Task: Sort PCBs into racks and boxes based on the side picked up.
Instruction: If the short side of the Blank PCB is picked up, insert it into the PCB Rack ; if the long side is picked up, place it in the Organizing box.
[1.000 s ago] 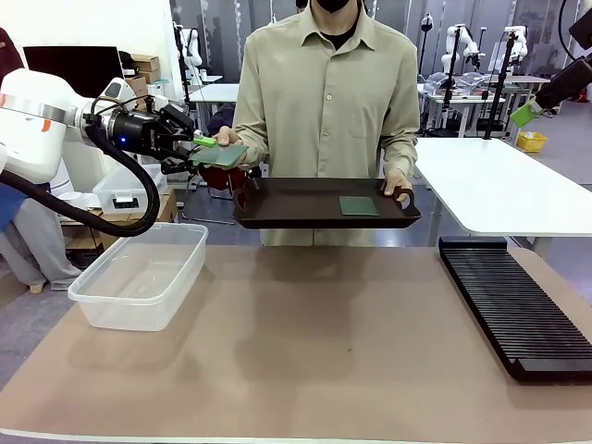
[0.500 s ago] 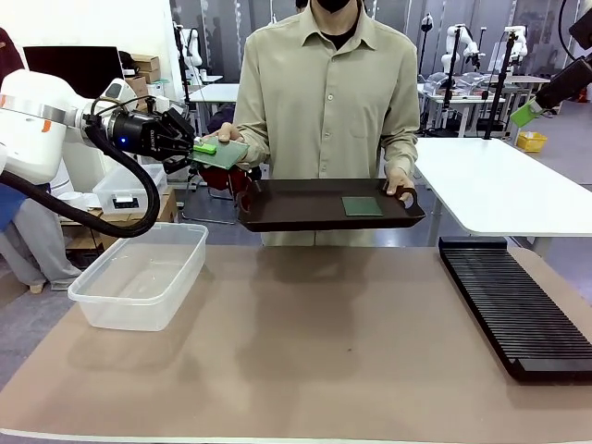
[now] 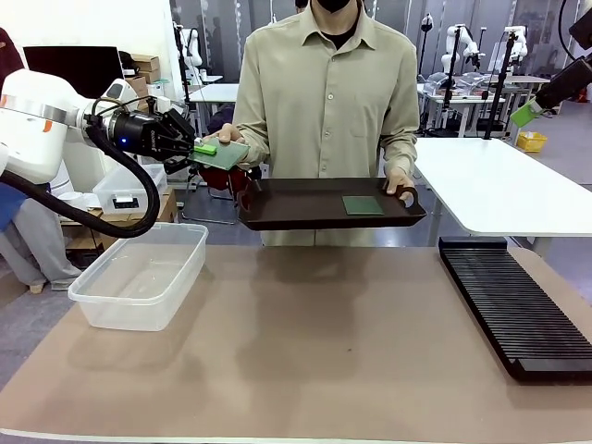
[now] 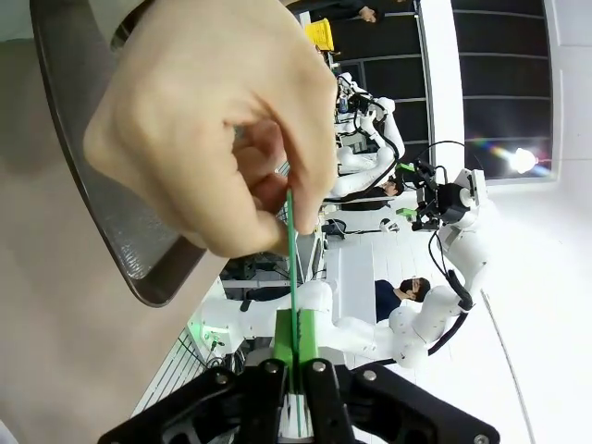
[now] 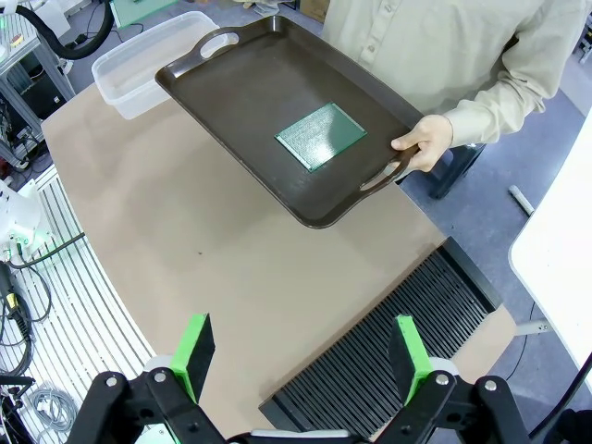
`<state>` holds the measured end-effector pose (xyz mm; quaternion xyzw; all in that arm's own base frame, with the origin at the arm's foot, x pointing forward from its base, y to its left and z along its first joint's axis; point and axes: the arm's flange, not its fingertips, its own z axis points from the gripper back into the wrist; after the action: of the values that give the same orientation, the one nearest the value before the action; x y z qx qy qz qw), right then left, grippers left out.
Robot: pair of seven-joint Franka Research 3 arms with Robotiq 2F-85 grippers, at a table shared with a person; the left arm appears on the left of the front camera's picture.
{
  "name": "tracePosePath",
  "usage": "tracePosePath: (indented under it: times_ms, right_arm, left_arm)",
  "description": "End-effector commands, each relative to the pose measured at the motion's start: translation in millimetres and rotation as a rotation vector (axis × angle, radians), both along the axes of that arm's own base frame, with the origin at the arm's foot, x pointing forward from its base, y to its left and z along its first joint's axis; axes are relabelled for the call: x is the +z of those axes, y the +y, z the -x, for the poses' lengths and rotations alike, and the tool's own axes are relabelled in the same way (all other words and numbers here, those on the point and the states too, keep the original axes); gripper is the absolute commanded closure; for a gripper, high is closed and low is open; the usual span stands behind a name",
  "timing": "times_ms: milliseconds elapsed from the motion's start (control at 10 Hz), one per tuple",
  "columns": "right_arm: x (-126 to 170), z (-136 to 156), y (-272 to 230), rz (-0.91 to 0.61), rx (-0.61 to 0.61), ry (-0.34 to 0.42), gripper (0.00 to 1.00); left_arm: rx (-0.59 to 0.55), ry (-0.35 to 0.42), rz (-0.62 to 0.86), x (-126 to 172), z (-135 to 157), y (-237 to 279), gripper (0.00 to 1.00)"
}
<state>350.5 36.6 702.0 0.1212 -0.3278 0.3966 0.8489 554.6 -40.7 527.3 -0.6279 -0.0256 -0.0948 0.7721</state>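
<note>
PCBs of this kind look thin, stiff and light to me. I expect no sag, but they could slip if pinched at a corner alone. I judge an edge strip is the place to take hold, pads flat on both faces.

Nearest me on the table, the clear tub (image 3: 139,277) sits to my left and the long black rack (image 3: 513,305) to my right, well apart. Neither holds a board as far as I can see. My right gripper (image 5: 302,350) hangs high above the table, jaws spread wide with nothing between them.

Farther out, beyond the tub, my left gripper (image 3: 202,148) is clenched on one edge of the held PCB (image 3: 225,154). From the wrist camera the board stands edge-on, rising straight from between the green pads (image 4: 285,335). The person's hand (image 4: 213,120) pinches the opposite edge, so the board is shared between us. I would not pull until those fingers let go.

Beyond that, the person holds the dark tray (image 3: 296,215) clear of the table by the handle on my right. The second PCB (image 3: 362,205) lies flat on its floor toward that side. Lying flat, it offers no free edge, so I judge it will need lifting or handing over.
</note>
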Motion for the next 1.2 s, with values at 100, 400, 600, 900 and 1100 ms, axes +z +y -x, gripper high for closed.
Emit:
tracePosePath:
  times_ms: [100, 400, 600, 900, 1100]
  right_arm:
    - [-0.7, 1.5, 0.9, 0.006, 0.006, 0.001, 0.0]
    - [-0.7, 1.5, 0.9, 0.006, 0.006, 0.001, 0.0]
    - [-0.7, 1.5, 0.9, 0.006, 0.006, 0.001, 0.0]
    - [-0.7, 1.5, 0.9, 0.006, 0.006, 0.001, 0.0]
    - [-0.7, 1.5, 0.9, 0.006, 0.006, 0.001, 0.0]
  left_arm:
    - [0.0, 0.003, 0.005, -0.9, 0.4, 0.0, 1.0]
    - [0.0, 0.003, 0.005, -0.9, 0.4, 0.0, 1.0]
    - [0.0, 0.003, 0.005, -0.9, 0.4, 0.0, 1.0]
    - [0.0, 0.003, 0.005, -0.9, 0.4, 0.0, 1.0]
    - [0.0, 0.003, 0.005, -0.9, 0.4, 0.0, 1.0]
